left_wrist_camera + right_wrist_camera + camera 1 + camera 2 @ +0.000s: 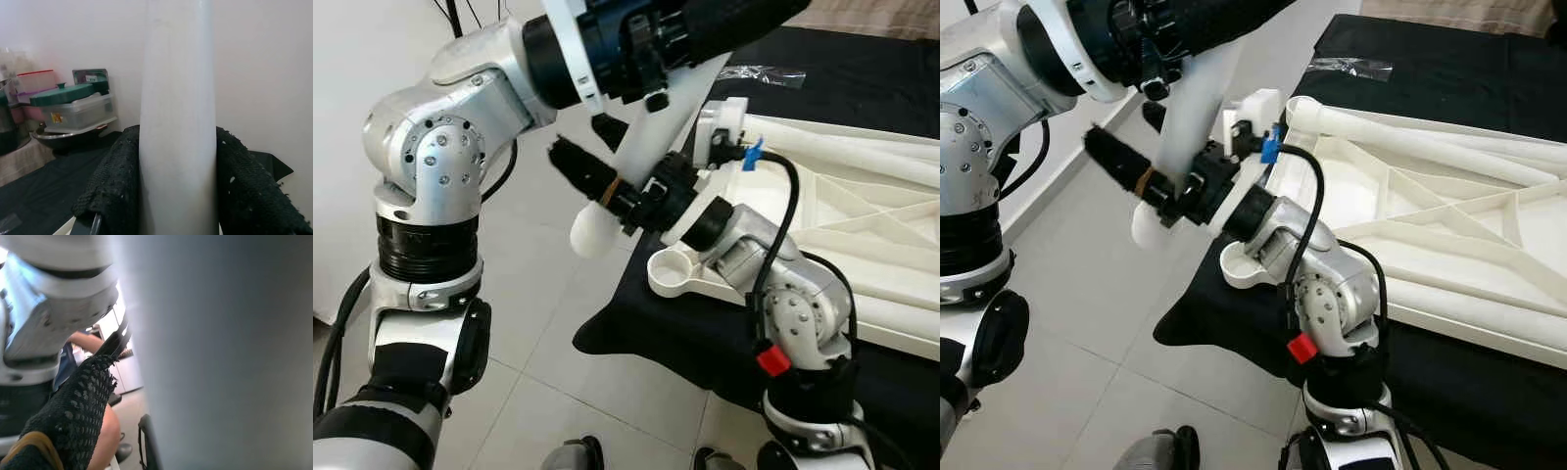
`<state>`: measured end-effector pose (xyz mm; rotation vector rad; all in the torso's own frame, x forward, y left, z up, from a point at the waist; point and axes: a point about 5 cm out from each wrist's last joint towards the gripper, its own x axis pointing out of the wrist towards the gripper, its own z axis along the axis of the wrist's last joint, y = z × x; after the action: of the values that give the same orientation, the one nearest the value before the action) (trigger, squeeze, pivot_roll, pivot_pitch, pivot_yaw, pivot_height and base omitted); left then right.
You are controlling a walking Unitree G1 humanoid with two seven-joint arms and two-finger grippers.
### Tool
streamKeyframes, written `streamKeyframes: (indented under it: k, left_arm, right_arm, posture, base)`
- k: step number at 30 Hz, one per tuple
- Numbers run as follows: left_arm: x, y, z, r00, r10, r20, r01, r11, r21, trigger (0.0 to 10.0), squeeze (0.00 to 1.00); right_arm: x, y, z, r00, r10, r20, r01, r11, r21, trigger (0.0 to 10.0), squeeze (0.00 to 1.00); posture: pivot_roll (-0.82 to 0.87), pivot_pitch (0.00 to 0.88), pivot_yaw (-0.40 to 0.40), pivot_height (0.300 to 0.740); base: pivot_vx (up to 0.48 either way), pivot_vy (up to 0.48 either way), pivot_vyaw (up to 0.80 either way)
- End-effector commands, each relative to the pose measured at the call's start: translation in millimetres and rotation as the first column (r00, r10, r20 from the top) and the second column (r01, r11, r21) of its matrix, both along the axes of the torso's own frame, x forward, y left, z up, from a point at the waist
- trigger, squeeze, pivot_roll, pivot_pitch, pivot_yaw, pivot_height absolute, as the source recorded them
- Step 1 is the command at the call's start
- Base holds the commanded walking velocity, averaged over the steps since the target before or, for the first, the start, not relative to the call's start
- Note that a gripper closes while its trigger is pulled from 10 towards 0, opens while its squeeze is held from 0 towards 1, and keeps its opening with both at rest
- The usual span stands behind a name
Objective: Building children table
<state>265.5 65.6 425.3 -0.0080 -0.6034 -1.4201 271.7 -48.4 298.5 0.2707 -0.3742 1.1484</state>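
My left claw [178,196] clamped on the white table leg [178,112], my right claw [607,186] open around it lower down, white tabletop frame [1430,206] to the right.

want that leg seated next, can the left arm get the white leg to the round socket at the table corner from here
Probably yes. The left gripper is shut on the white leg, whose rounded end hangs well above and away from the round socket. The right gripper also meets the leg there and crowds the approach, so it may need shifting.

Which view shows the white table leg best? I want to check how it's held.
Left wrist view: the white table leg sits squarely between the left gripper's fingers. The eye views show it slanting between both arms; the right wrist view gives a grey blur.
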Motion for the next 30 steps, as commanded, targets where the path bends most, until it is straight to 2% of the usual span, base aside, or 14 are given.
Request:
streamKeyframes:
  k: [1,2,3,4,7,10,19,24,25,27,28,30]
  left_arm:
    - [-5.5,-11.1,-5.4,0.996,-0.09,-0.001,0.09,0.996,0.028,0.0,0.0]
    - [-4.6,-8.6,-5.4,0.996,-0.089,-0.002,0.089,0.996,0.022,0.0,0.0]
    - [-4.0,-6.8,-5.5,0.996,-0.088,-0.003,0.088,0.996,0.019,0.0,0.0]
    - [-3.2,-5.0,-5.4,0.996,-0.088,-0.004,0.088,0.996,0.014,0.0,0.0]
    - [-2.5,-3.6,-5.3,0.996,-0.088,-0.005,0.088,0.996,0.009,0.0,0.0]
    - [-1.3,2.7,-4.8,0.996,-0.085,-0.005,0.085,0.996,-0.01,0.0,0.0]
    - [-13.4,22.6,-3.0,0.995,-0.098,0.012,0.098,0.995,-0.019,0.0,0.0]
    - [-10.7,24.0,-3.7,0.995,-0.098,0.018,0.099,0.995,-0.021,0.0,0.0]
    - [-9.3,24.1,-2.9,0.996,-0.085,0.026,0.085,0.996,-0.035,2.7,0.0]
    - [-8.4,24.3,-2.2,0.997,-0.075,0.031,0.076,0.996,-0.045,2.7,0.0]
    - [-8.5,23.4,-2.0,0.996,-0.086,0.026,0.087,0.995,-0.048,10.0,1.0]
    - [-9.4,24.3,0.5,0.995,-0.097,0.013,0.098,0.993,-0.069,10.0,1.0]
  right_arm:
    - [-14.2,21.0,3.4,0.991,0.109,0.071,-0.107,0.993,-0.043,10.0,0.0]
    - [-14.3,22.7,0.8,0.99,0.11,0.085,-0.105,0.992,-0.063,1.8,0.0]
    - [-14.4,23.8,-1.0,0.989,0.111,0.093,-0.104,0.992,-0.078,1.8,0.0]
    - [-15.1,25.7,-3.7,0.987,0.116,0.107,-0.105,0.989,-0.1,0.0,0.0]
    - [-15.8,27.6,-6.2,0.985,0.122,0.119,-0.108,0.987,-0.121,0.0,0.0]
    - [-11.5,34.4,-15.4,0.984,0.082,0.161,-0.049,0.979,-0.199,0.0,0.0]
    - [-6.8,38.2,-20.5,0.984,0.055,0.167,-0.015,0.973,-0.231,0.0,0.0]
    - [1.1,34.8,-23.1,0.987,0.002,0.161,0.036,0.972,-0.233,0.0,0.0]
    - [2.7,33.8,-22.6,0.987,-0.012,0.159,0.048,0.973,-0.227,0.0,0.0]
    - [3.8,33.1,-22.2,0.987,-0.021,0.158,0.056,0.973,-0.223,0.0,0.0]
    - [5.5,31.8,-21.2,0.987,-0.034,0.156,0.068,0.974,-0.216,0.0,0.0]
    - [8.0,30.3,-20.4,0.986,-0.053,0.158,0.085,0.975,-0.207,0.0,0.0]
  posture:
    - [0.0,0.183,0.069,0.74]
    - [0.0,0.183,0.069,0.74]
    - [0.0,0.183,0.069,0.74]
    - [0.0,0.184,0.069,0.74]
    - [0.0,0.184,0.069,0.74]
    - [0.01,0.186,0.07,0.74]
    - [0.01,0.187,0.068,0.74]
    - [0.01,0.188,0.067,0.74]
    - [0.01,0.188,0.067,0.74]
    - [0.01,0.188,0.067,0.74]
    - [0.01,0.188,0.067,0.74]
    - [0.0,0.189,0.068,0.74]
  base:
    - [0.0,0.0,0.0]
    - [0.0,0.0,0.0]
    - [0.0,0.0,0.0]
    - [0.0,0.0,0.0]
    - [0.0,0.0,0.0]
    - [0.0,0.0,0.0]
    - [0.0,0.0,0.0]
    - [0.0,0.0,0.0]
    - [0.0,0.0,0.0]
    - [0.0,0.0,0.0]
    - [0.0,0.0,0.0]
    - [0.0,0.0,0.0]
